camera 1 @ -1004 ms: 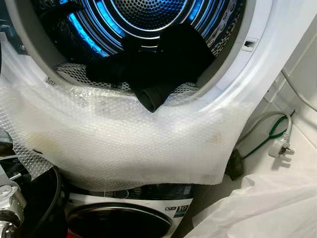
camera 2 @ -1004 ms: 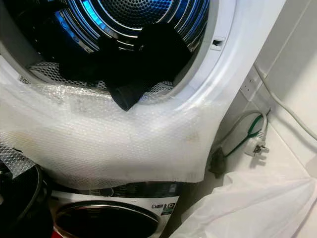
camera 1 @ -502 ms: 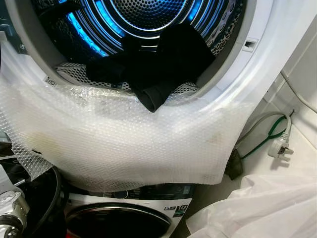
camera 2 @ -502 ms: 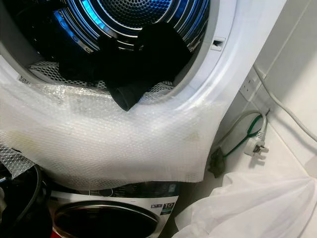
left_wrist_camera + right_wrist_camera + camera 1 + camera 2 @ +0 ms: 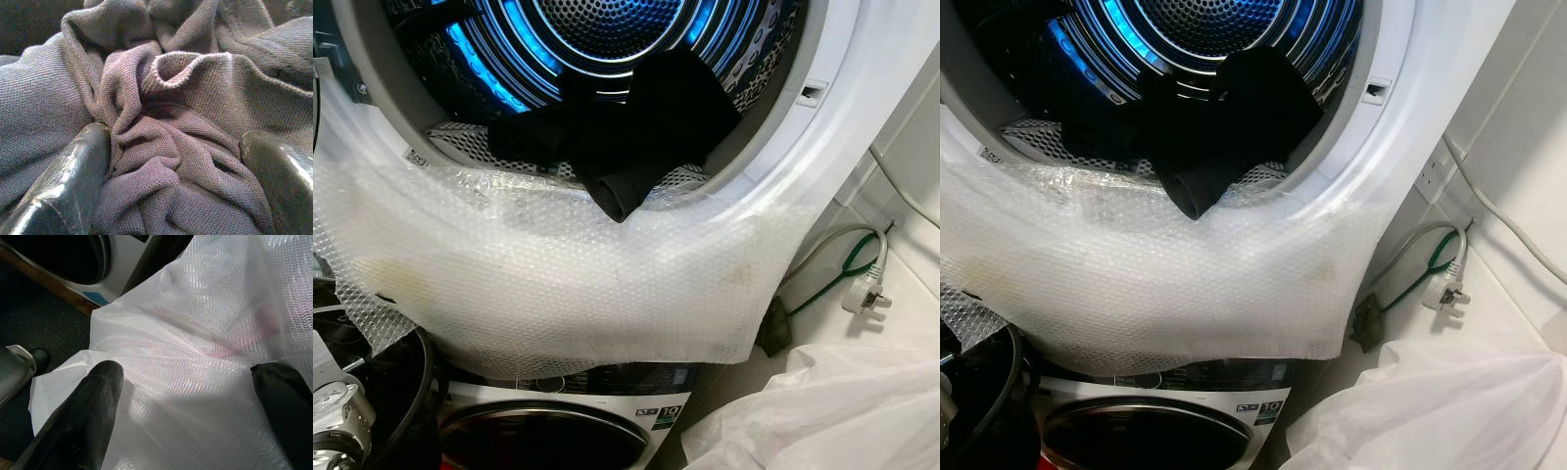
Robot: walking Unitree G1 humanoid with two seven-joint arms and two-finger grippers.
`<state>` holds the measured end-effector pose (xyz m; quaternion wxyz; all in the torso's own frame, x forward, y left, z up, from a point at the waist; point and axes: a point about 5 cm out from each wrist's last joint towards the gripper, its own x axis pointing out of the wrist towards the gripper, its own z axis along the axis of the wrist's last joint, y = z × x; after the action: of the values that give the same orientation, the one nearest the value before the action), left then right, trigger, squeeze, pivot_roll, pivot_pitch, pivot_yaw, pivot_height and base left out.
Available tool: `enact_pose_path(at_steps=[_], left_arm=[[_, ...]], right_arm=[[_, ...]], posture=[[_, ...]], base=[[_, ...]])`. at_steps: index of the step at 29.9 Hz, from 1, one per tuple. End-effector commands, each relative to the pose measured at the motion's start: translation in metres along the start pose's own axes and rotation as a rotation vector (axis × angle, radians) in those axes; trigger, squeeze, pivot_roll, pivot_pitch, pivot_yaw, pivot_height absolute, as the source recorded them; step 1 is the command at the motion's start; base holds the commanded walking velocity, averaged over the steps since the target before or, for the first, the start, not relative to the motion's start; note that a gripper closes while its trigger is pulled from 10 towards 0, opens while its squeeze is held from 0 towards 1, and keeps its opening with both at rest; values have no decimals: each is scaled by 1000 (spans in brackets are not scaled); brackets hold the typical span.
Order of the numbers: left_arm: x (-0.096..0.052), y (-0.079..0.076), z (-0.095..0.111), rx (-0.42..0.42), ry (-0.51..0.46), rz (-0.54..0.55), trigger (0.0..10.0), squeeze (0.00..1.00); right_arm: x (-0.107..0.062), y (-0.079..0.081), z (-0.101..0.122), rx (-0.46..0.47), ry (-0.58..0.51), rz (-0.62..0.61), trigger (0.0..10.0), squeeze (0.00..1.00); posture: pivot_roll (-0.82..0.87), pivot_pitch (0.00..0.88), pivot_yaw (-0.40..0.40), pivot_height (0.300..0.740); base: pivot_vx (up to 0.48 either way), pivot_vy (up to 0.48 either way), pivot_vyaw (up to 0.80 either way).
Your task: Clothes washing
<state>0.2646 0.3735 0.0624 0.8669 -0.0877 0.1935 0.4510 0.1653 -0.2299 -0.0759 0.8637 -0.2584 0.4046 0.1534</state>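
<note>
Bubble wrap (image 5: 568, 294) draped the drum's (image 5: 607, 39) rim beneath a black garment (image 5: 626, 127), while the left tool (image 5: 171, 147) straddled knit fabric (image 5: 186, 98), spread apart.

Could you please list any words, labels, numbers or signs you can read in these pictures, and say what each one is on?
"10": dark badge on the white front of the lower machine; the smaller print beside it is too small to read.
Sticker on the upper drum's door rim: it has printed characters, too small and tilted to read.
Blue sticker on the lower machine's front: no legible text.
Nothing else is legible.
</note>
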Motion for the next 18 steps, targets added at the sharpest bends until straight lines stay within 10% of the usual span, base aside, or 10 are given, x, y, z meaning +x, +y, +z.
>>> enact_pose_path(at_steps=[1,18], left_arm=[[-5,7,-37,-36,154,60,10000,0],[-1,28,-29,-137,142,182,10000,0]], right_arm=[[-3,-11,-7,-6,25,-30,10000,0],[6,-4,11,64,9,-46,10000,0]], posture=[[-113,0,-241,740],[-87,0,-206,740]], base=[[0,0,0],[0,0,0]])
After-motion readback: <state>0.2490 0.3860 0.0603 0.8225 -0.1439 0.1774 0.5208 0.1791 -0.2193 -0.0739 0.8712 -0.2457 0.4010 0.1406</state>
